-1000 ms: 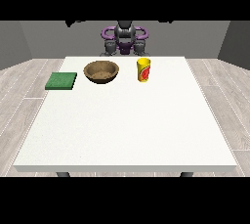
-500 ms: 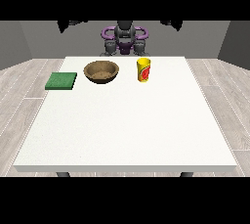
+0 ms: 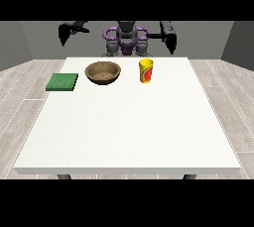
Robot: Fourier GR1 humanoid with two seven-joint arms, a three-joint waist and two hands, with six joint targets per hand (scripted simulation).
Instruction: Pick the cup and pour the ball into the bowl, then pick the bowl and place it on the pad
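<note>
Here, both hands raised wide behind the table (image 3: 124, 122), hand at view's left (image 3: 63, 33), hand at view's right (image 3: 171, 41), finger state unclear.

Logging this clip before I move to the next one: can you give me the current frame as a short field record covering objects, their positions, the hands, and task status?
cup: yellow cup, upright, right of the bowl, apart from it
bowl: brown bowl, far centre of the white table
pad: green pad, left of the bowl, nothing on it
ball: not visible
hand at the view's left: raised, off the table
hand at the view's right: raised, off the table
status: cup not yet picked
</note>
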